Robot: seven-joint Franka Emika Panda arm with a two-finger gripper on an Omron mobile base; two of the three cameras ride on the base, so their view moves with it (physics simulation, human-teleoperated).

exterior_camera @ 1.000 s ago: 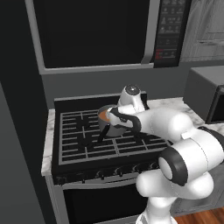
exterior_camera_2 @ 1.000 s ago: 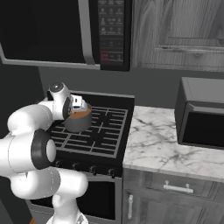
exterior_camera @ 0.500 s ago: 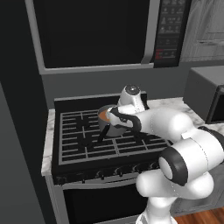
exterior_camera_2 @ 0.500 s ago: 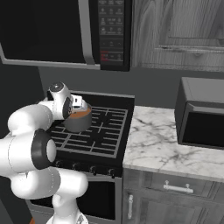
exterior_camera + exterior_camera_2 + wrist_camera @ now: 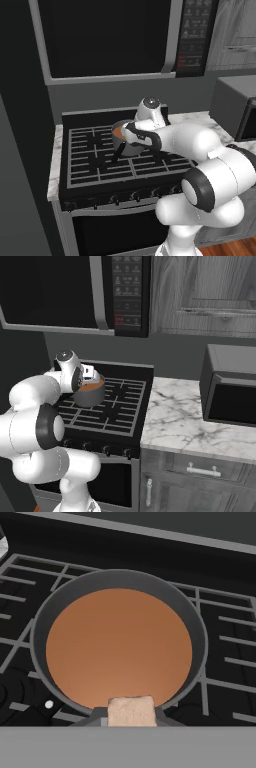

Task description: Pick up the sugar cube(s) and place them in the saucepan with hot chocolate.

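Observation:
The saucepan (image 5: 39,628) is a round grey pot on the stove's black grates, filled with smooth orange-brown hot chocolate (image 5: 119,647). Just above its near rim, my gripper (image 5: 131,718) is shut on a pale beige sugar cube (image 5: 131,710), which shows between the finger tips. From the left base view, the gripper (image 5: 128,131) hovers over the saucepan (image 5: 129,147), whose thin black handle (image 5: 114,154) points toward the stove front. In the right base view the hand sits directly over the saucepan (image 5: 89,397) and its hot chocolate (image 5: 91,388).
The black stove (image 5: 90,170) has knobs along its front edge. A microwave (image 5: 75,291) hangs above it. To the right lies a marble counter (image 5: 180,421) with a dark boxy appliance (image 5: 230,387) on it.

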